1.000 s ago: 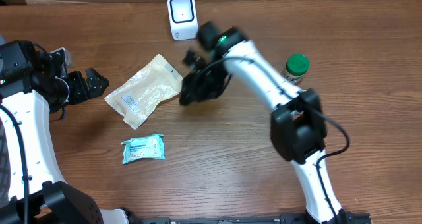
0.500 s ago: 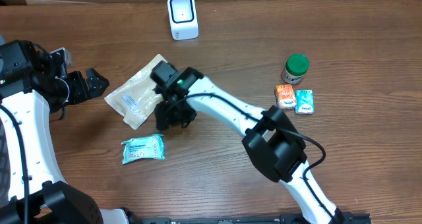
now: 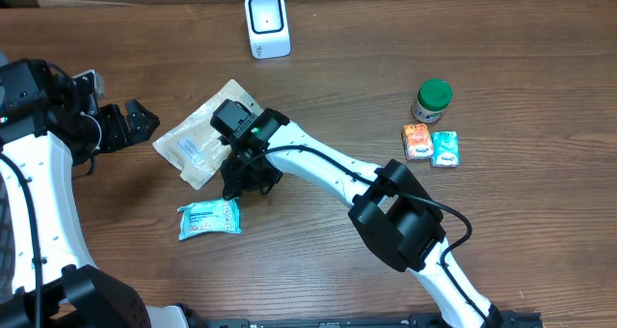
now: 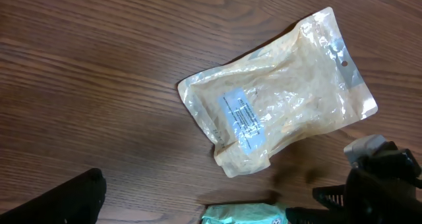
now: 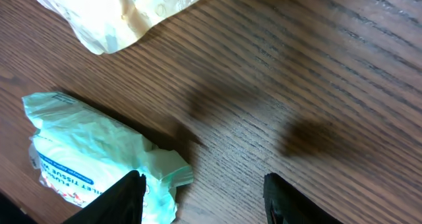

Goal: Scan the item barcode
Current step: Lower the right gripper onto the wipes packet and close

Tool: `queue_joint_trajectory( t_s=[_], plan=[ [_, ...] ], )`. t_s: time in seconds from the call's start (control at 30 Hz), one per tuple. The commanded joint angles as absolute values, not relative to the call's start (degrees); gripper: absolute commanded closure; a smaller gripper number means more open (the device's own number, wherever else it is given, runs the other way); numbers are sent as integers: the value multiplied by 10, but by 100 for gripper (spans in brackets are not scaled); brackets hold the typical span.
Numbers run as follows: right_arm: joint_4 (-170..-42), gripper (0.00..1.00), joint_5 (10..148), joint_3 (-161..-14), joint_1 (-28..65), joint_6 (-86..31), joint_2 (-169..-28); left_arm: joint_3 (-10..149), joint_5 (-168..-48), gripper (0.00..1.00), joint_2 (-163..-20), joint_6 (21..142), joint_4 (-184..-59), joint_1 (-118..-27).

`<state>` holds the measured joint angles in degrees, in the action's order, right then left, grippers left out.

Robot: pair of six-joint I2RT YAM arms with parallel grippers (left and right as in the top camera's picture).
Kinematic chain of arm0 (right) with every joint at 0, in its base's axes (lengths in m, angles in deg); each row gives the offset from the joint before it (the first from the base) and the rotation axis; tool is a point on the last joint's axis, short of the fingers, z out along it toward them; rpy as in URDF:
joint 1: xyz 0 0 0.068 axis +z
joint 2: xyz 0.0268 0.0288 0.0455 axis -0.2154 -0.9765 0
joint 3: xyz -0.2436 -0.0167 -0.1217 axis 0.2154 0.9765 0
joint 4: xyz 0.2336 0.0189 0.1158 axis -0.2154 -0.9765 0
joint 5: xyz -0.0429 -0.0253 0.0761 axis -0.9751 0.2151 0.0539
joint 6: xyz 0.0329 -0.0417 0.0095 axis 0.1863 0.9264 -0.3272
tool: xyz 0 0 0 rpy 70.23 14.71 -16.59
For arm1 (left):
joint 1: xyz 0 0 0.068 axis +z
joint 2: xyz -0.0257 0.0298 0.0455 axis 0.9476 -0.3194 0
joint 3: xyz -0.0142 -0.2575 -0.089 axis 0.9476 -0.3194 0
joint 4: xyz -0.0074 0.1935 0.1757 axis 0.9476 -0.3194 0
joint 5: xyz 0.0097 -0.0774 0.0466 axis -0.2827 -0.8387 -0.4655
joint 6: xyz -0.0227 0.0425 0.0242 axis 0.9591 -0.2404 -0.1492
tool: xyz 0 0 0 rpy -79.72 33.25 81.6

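Wooden table (image 3: pixel 540 241): carries all items.
Clear pouch (image 3: pixel 210 133): flat, left of centre.
Right gripper (image 5: pixel 204 197): fingers half apart, nothing held, just beside tissue pack (image 3: pixel 209 218).
Left gripper (image 3: pixel 130 123): spread wide, nothing held, left of pouch.
Barcode scanner (image 3: pixel 267 24): upright, far edge.

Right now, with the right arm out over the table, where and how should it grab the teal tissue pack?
Come straight down from above and close across the short width of the teal tissue pack, near its middle. It lies flat on the table, soft and crinkled, so its sides offer little to catch. The right end effector hangs open beside its crimped end.
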<state>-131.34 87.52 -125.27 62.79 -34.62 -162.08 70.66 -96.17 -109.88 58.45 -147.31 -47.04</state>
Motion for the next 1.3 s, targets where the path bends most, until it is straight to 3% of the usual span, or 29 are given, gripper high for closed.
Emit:
queue_joint_trajectory(
  t_s=[0.0,0.77,1.27],
  plan=[
    [-1304,44,881,-1237,631,-351,-1611,708,-964,0,-1094,590,-1471,-474],
    [-1246,44,965,-1202,636,-316,-1611,708,-964,1,-1094,590,-1471,-474],
    [-1252,36,990,-1209,647,-301,-1611,708,-964,1,-1094,590,-1471,-474]
  ],
)
